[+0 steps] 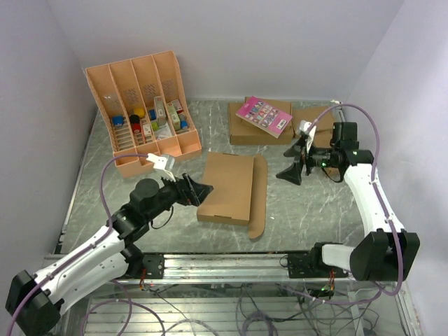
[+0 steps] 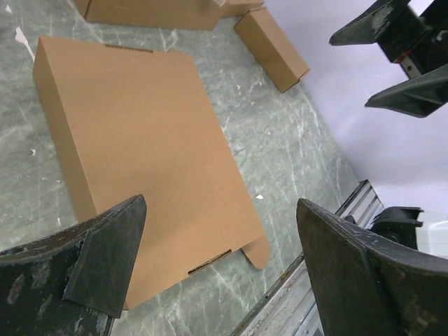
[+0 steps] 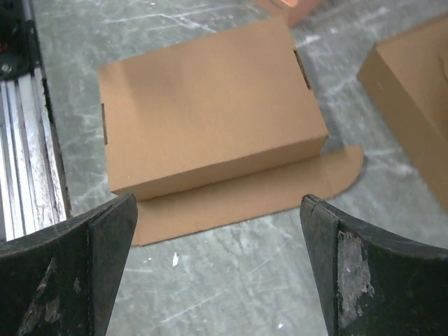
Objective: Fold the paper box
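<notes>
The paper box lies in the middle of the table as a flat closed brown carton, with one long rounded flap spread flat on its right side. It also shows in the left wrist view and in the right wrist view, where the flap lies in front of it. My left gripper is open and empty, just left of the box's left edge. My right gripper is open and empty, to the right of the box and above the table.
An orange-tan compartment tray with small items stands at the back left. Smaller brown boxes with a pink card on top lie at the back right. A metal rail runs along the near edge.
</notes>
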`<action>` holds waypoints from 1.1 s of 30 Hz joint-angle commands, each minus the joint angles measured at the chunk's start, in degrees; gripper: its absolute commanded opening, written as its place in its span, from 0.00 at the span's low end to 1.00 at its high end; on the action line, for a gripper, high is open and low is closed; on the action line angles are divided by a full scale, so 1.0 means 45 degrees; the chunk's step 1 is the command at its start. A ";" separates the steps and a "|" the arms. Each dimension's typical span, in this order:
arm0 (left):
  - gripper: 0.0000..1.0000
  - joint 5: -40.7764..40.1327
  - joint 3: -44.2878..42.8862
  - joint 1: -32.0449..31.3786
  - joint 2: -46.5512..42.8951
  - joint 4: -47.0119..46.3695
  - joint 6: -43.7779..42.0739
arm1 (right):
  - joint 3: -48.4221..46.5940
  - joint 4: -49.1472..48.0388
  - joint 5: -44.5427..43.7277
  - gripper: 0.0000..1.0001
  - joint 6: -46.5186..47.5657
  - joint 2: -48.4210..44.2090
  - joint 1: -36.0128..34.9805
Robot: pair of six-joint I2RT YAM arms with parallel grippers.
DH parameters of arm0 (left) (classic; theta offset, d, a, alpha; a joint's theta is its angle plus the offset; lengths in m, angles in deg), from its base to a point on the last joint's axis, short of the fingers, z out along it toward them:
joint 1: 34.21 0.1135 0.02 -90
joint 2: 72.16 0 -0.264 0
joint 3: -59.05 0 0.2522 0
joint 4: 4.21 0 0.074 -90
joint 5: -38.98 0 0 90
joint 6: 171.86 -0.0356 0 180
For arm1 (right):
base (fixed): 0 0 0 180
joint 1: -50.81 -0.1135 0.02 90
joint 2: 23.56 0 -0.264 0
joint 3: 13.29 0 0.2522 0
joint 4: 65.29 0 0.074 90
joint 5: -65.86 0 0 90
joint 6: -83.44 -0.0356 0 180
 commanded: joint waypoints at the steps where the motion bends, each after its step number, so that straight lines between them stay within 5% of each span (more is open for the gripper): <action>1: 0.98 -0.0376 0.0120 0.0006 -0.1258 0.0584 0.0085 | -0.1424 0.6712 0.0946 0.95 0.8957 0.0938 -0.0653; 13: 0.96 -0.0711 0.1031 -0.0011 -0.3047 0.1523 0.0531 | 0.4819 0.1811 -0.4445 0.70 0.9887 -0.5528 -0.6363; 33: 0.99 -0.0988 0.1899 -0.0010 -0.2237 0.0491 0.0733 | 0.9088 -0.2858 -0.8496 0.42 0.9061 -0.5951 -1.2603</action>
